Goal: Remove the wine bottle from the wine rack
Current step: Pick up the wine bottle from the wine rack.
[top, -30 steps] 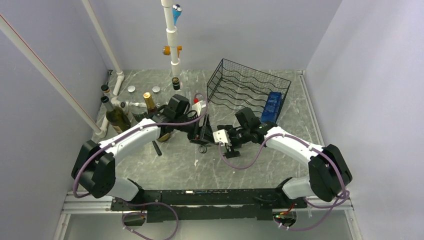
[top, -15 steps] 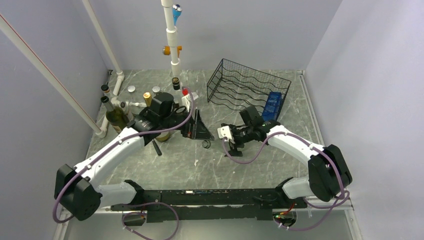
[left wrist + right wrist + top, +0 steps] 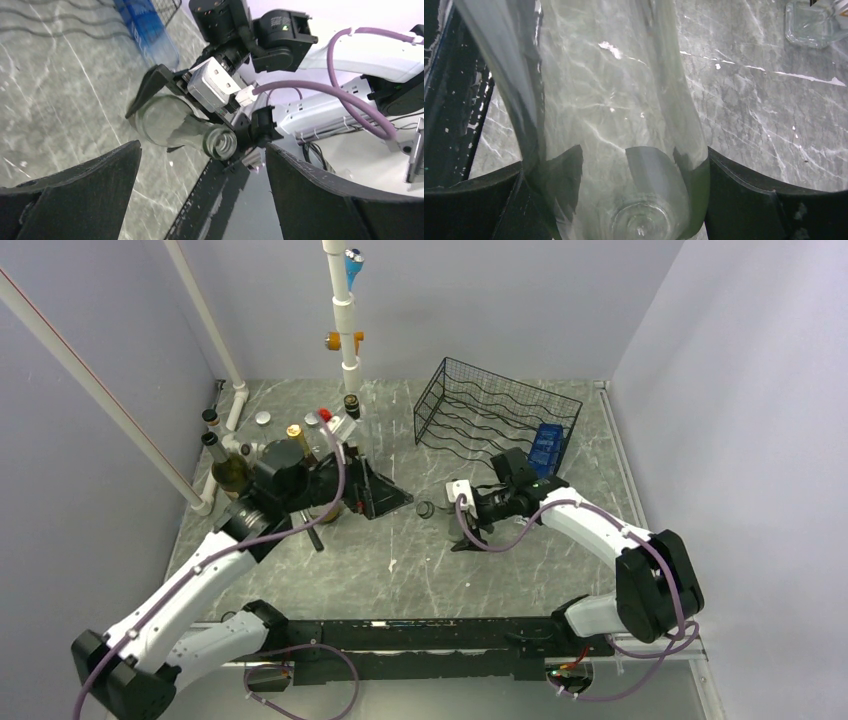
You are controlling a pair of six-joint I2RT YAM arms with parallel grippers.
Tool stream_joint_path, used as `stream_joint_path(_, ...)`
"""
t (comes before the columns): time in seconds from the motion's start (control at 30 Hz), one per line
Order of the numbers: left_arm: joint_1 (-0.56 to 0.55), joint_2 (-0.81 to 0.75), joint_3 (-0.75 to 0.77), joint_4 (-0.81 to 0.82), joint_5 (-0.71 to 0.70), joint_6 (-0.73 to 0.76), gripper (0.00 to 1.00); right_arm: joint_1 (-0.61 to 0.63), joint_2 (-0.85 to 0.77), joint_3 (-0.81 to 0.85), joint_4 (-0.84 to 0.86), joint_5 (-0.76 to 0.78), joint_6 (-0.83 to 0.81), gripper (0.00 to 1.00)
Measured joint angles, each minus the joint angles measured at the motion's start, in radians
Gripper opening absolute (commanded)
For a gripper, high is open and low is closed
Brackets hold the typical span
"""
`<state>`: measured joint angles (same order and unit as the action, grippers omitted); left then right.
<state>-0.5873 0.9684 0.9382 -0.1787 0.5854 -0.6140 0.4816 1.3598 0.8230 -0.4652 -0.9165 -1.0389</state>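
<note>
My right gripper pinches the clear wine bottle, already off the wine rack, at the rack's seven o'clock over the table. My left gripper is spread wide and empty. By my judgement, only setting the bottle down remains.

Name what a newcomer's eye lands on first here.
The right gripper clamps a clear glass bottle lying sideways at mid-table, its mouth facing the wide-open left gripper. Behind them, the black wine rack holds a blue bottle at its right end.
</note>
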Motion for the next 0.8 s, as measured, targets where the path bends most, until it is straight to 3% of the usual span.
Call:
stream_joint_path(0.33, 0.002, -0.203, -0.213, 0.313, -0.087, 0.045, 0.99, -0.064, 0.000, -0.002, 0.027, -0.089, 0.097, 0.01)
stream_joint_path(0.8, -0.002, -0.227, -0.375, 0.539, -0.040, 0.241, 1.00, -0.110, 0.000, -0.017, 0.084, -0.169, 0.196, 0.00)
